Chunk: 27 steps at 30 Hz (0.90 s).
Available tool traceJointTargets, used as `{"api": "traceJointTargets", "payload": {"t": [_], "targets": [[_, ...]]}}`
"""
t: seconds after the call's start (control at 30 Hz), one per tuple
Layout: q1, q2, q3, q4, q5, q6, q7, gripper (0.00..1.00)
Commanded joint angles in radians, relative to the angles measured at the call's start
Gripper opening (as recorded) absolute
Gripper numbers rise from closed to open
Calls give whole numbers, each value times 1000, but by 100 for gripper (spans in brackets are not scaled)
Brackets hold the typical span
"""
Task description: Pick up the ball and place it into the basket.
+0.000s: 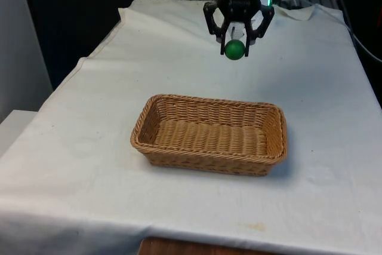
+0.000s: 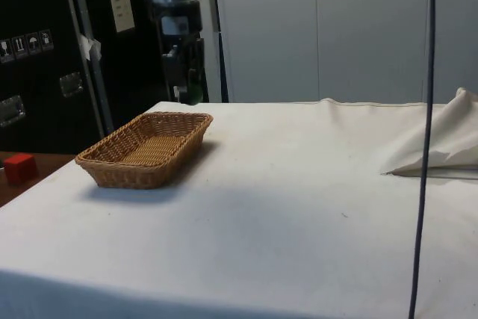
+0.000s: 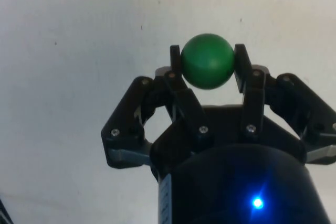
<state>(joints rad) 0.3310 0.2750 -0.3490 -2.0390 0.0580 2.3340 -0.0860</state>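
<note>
fingers (image 3: 175, 62) of the black gripper (image 1: 236, 45) pinch a green ball (image 1: 234, 49) between them, lifted off the table.

ball and gripper hang above the white cloth (image 1: 89, 147), beyond the far rim of the oblong wicker basket (image 1: 210, 135) and well apart from it; the basket sits on the cloth with nothing inside. in the side view the basket (image 2: 146, 147) lies toward the table's left end, the cloth (image 2: 299, 207) rumples into a fold at the right, a dark cable (image 2: 423, 140) hangs down the foreground, and a small red block (image 2: 19, 167) sits left of the table before dark cabinets.
</note>
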Motion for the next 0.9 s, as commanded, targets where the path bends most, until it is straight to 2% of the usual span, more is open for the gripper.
{"api": "traceJointTargets", "payload": {"t": [0.0, 0.1, 0.13, 0.17, 0.37, 0.4, 0.43, 0.6, 0.63, 0.67, 0.7, 0.87], "targets": [[-3, 17, 6, 25, 16, -12, -7, 0], [-3, 57, 9, 74, 28, -15, -6, 0], [1, 49, 3, 61, 15, -4, 0, 0], [-3, 67, 9, 86, 31, -16, -6, 0], [-4, 147, 19, 172, 55, -15, -3, 0], [1, 141, 12, 163, 45, -7, 1, 0], [-4, 159, 20, 185, 59, -15, -3, 0], [-5, 230, 25, 262, 85, -13, -4, 0], [1, 227, 18, 257, 76, -7, 1, 0], [-6, 255, 27, 288, 93, -12, -5, 0], [-6, 255, 27, 288, 93, -12, -5, 0], [-14, 336, 29, 362, 124, -5, -16, 0]]}}
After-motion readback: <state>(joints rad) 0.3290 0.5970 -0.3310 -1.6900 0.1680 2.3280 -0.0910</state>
